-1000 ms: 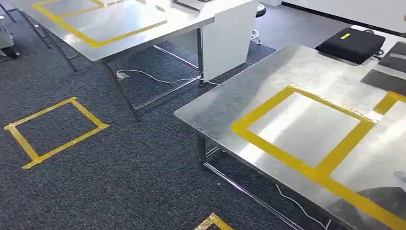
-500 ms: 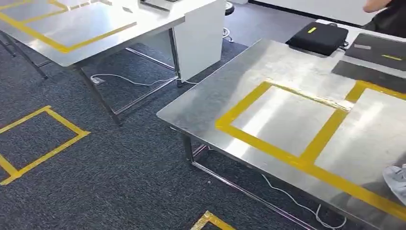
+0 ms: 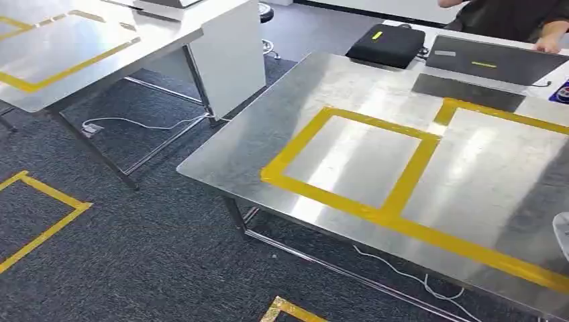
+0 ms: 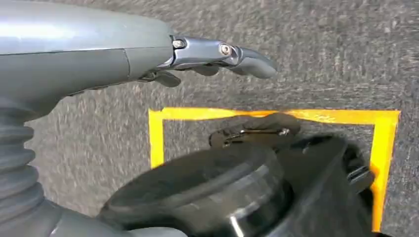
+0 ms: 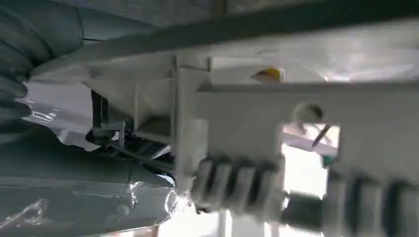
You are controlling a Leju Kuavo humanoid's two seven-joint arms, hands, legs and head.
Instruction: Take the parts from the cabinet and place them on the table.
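A white plastic part (image 5: 237,128) in a clear bag is gripped by my right hand (image 5: 74,197), seen close in the right wrist view. A pale sliver of that part (image 3: 562,231) shows at the right edge of the head view, over the steel table (image 3: 228,154). The table bears two yellow taped squares; the nearer-left square (image 3: 349,161) is bare. My left hand (image 4: 148,54) hangs over the dark carpet with its fingers stretched out and nothing in them, above a yellow taped floor square (image 4: 158,138).
A black case (image 3: 388,44) and a dark laptop (image 3: 493,60) lie at the table's far edge, where a person (image 3: 510,13) stands. A second steel table (image 3: 60,47) and a white pedestal (image 3: 228,54) stand at the left. Cables (image 3: 134,124) trail on the carpet.
The whole view has swung, so the camera has turned right toward the taped table. The bagged part is still in view at the right edge.
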